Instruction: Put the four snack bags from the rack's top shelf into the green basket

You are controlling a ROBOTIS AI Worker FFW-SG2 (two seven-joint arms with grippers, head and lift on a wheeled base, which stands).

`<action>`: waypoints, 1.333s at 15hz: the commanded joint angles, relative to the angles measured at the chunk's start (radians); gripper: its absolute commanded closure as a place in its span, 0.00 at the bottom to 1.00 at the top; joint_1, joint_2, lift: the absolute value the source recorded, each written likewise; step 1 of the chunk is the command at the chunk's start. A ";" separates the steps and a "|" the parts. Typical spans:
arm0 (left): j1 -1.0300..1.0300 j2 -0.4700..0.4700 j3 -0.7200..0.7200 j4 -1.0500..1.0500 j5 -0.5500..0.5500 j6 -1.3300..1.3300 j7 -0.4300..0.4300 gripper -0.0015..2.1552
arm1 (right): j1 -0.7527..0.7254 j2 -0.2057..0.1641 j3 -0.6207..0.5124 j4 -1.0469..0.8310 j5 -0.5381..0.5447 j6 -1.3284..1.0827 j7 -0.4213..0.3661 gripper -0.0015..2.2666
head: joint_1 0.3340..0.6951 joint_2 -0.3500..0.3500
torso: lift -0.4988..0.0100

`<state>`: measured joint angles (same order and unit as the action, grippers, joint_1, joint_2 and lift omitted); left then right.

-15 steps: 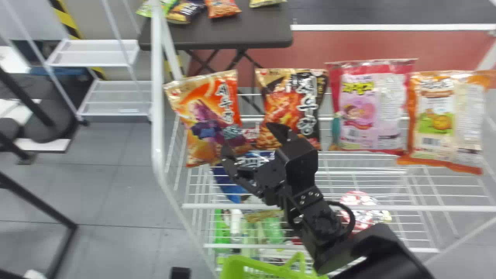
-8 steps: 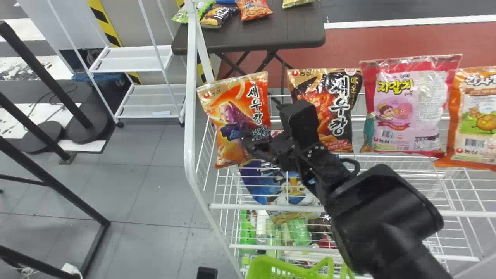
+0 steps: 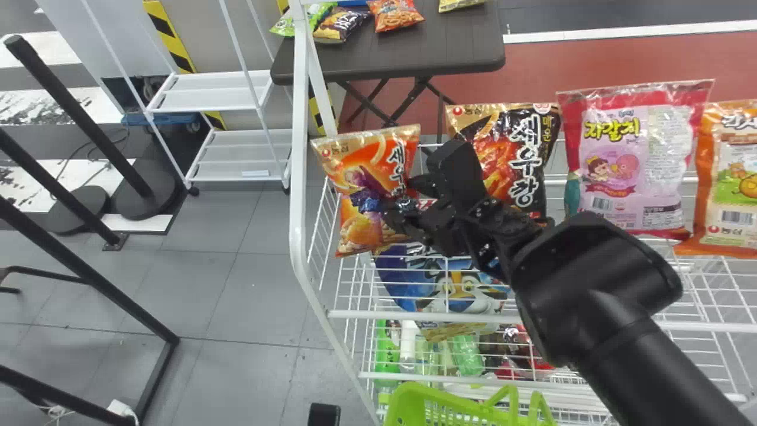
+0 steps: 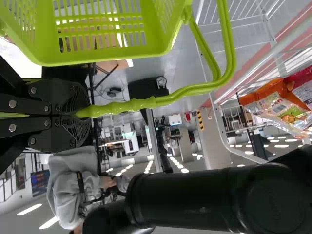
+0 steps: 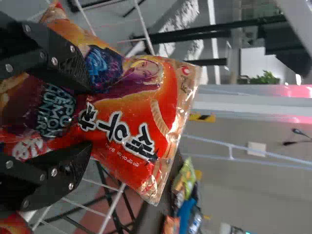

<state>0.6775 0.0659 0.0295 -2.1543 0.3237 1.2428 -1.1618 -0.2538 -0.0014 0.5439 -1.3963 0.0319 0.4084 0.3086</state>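
Four bags still up top, and the action is on the puffy orange foil snack bag (image 3: 366,157) at the left end of the white wire rack (image 3: 299,177): its top edge has just dipped and its face has buckled! The black right gripper (image 5: 89,117) has come in from well-spread fingers above it to a squeeze across its middle, one finger on each side of the fold. It looks like a pinch, though the arm covers part of it from the head, so I wouldn't swear it's firm. That makes this the grasp; the lift should come next. Alongside wait the black-and-gold foil bag (image 3: 514,154), the pink bag with red edges (image 3: 633,177) and the orange-and-cream bag (image 3: 730,183). Down below, the green plastic basket (image 4: 97,58) hangs by its handle (image 4: 156,101), clamped in the left gripper (image 4: 88,113).
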 commanded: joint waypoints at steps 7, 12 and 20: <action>0.002 -0.008 -0.011 -0.018 -0.006 -0.001 0.022 1.00 | 0.280 0.002 -0.004 -0.472 0.091 0.119 -0.003 0.92 | 1.00 0.83 | 0.98; 0.010 -0.021 -0.007 -0.050 -0.006 -0.007 0.054 1.00 | 0.470 -0.117 -0.117 -0.826 0.066 0.278 -0.033 0.92 | 1.00 0.79 | 0.98; 0.011 -0.044 0.016 -0.061 -0.002 -0.068 0.097 1.00 | 1.015 -0.213 -0.518 -1.279 0.043 0.318 0.043 0.92 | 1.00 0.19 | 0.98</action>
<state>0.6889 0.0252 0.0406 -2.2098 0.3219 1.1877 -1.0673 0.6706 -0.2133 0.0897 -2.6236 0.0776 0.7194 0.3415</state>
